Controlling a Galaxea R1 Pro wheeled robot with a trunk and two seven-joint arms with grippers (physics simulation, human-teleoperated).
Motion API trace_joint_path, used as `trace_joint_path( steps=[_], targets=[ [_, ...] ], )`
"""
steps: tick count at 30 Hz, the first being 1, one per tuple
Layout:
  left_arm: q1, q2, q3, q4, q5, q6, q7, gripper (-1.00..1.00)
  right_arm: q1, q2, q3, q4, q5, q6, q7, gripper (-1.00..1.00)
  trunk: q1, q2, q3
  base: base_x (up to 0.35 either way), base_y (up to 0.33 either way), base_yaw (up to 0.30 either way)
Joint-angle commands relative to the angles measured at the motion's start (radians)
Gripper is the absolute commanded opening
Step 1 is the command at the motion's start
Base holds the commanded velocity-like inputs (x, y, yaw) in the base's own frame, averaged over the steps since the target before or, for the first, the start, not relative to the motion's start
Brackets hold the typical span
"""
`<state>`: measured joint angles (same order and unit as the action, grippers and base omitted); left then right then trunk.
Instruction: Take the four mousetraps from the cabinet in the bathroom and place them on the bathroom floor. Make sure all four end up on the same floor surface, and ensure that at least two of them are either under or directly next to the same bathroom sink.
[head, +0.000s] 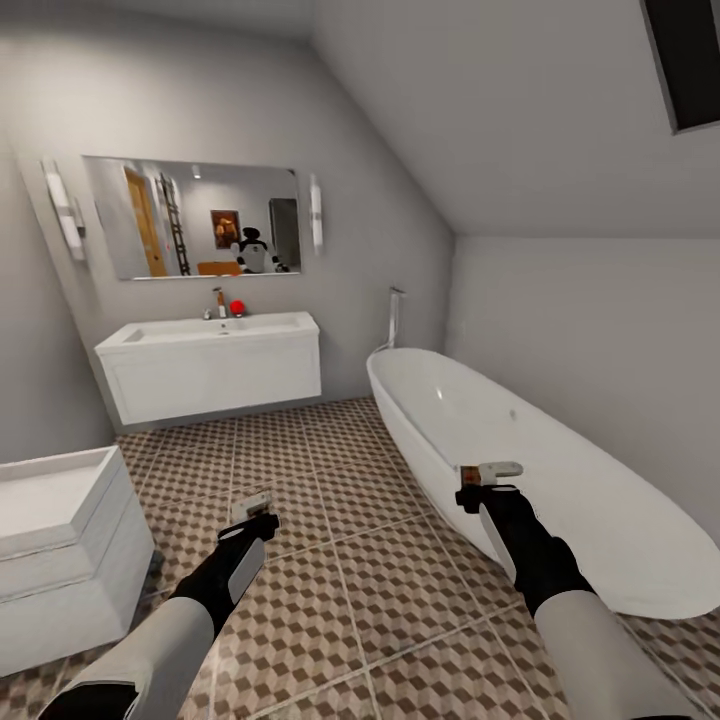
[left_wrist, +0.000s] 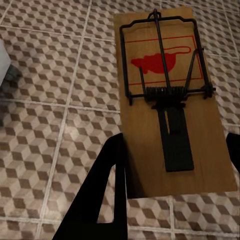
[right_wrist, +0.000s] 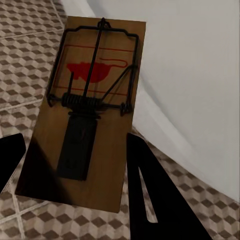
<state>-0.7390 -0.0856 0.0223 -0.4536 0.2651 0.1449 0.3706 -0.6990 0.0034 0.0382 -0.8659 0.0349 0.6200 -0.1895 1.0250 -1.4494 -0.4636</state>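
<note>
Above the bathroom floor (head: 330, 560), each gripper (head: 255, 525) (head: 487, 493) clamps a mousetrap (head: 251, 505) (head: 497, 470).

Head camera looks down across bathroom floor (head: 340, 560); both wrist cameras hover close above it.

Floor (head: 340, 560): brown, beige and white cube-pattern tiles. Traps (left_wrist: 172, 105) (right_wrist: 87, 110): tan wood, black wire, red mouse print. Sink (head: 215, 365) and tub (head: 560, 470): white. Grippers (head: 250, 528) (head: 487, 495): black

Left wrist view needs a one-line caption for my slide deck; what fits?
Left end effector holding a wooden mousetrap above the cube-patterned bathroom floor.
</note>
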Motion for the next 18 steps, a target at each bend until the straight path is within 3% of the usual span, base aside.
trace_joint_path(
  steps=[1,18],
  targets=[
    [0.000,-0.001,0.002,-0.002,0.002,0.005,0.002,-1.00,0.000,0.000,0.002,-0.001,0.000,0.006,-0.001,-1.00,0.000,-0.001,-0.001,0.000,0.000,0.278],
    [0.000,0.000,0.002,-0.001,0.002,0.005,0.001,-1.00,0.000,0.000,0.002,-0.001,0.002,0.004,-0.001,-1.00,0.000,-0.001,-0.001,0.000,0.000,0.278]
  ],
)
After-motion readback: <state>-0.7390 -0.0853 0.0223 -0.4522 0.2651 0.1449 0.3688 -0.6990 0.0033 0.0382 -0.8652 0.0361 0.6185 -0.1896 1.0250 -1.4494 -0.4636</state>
